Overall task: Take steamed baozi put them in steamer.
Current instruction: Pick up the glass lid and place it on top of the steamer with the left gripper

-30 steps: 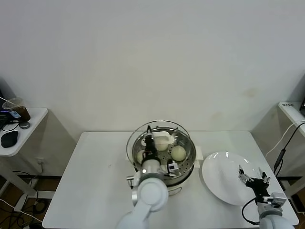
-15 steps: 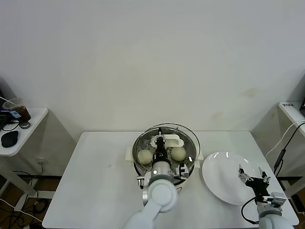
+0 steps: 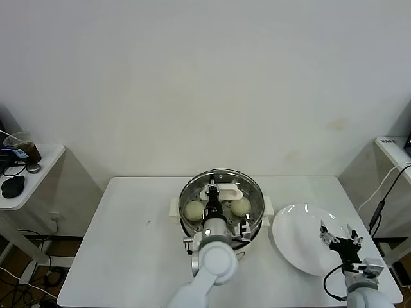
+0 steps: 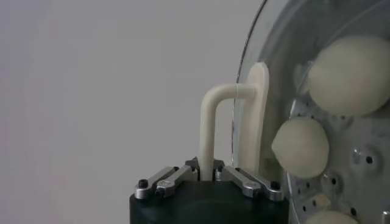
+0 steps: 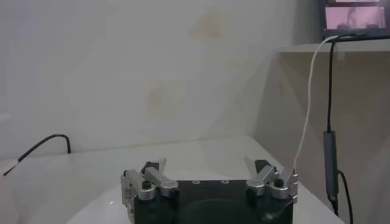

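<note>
While the head view looks down on the white worktop, the round shiny stainless-steel steamer sits at its middle with pale cream-white round baozi on the perforated tray, one to the left and one to the right of the left gripper. That gripper reaches out from the near side over the pot, its arm running straight away from the body, and its jaws are clamped on the white loop handle of the round glass lid, which hangs over the pot. The right gripper is parked over the flat white plate at the right, which shows no buns.

From the left wrist, the jaws pinch the handle's thin post, and three buns show through the glass. I judge the buns soft, light and easily dented, best cupped gently round the sides; the lid looks smooth, rigid and breakable, so the handle is the right hold.

From the right wrist, the right gripper's jaws stand wide apart, holding nothing.
</note>
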